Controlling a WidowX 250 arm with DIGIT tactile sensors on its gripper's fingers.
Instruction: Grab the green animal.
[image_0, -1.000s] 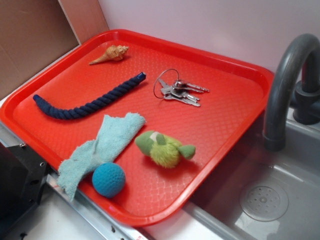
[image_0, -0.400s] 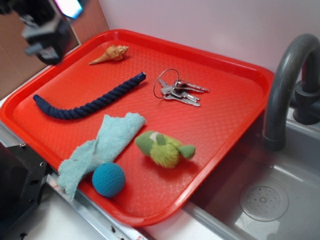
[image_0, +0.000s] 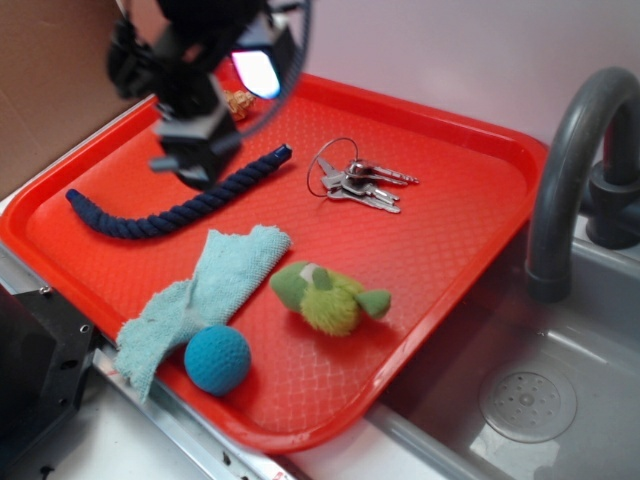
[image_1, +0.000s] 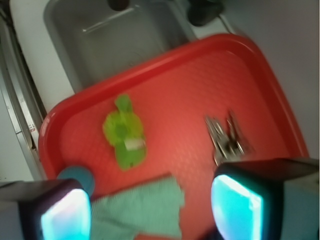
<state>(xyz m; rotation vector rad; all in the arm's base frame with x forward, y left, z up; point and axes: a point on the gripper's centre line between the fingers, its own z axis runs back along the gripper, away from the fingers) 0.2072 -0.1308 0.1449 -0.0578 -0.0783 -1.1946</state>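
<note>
Exterior view: green animal (image_0: 329, 296) — fuzzy lime, olive ends.

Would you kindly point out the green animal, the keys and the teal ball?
green animal (image_0: 328, 297), exterior view, middle of its fuzzy body.
keys (image_0: 362, 185), exterior view, on the key bunch.
teal ball (image_0: 217, 359), exterior view, centre of the ball.

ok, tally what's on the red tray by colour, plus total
Green: 1, the green animal
Teal: 1, crocheted ball
Light blue: 1, cloth
Navy: 1, rope
Silver: 1, bunch of keys
Tan: 1, shell, mostly hidden behind the hand
Total: 6
</note>
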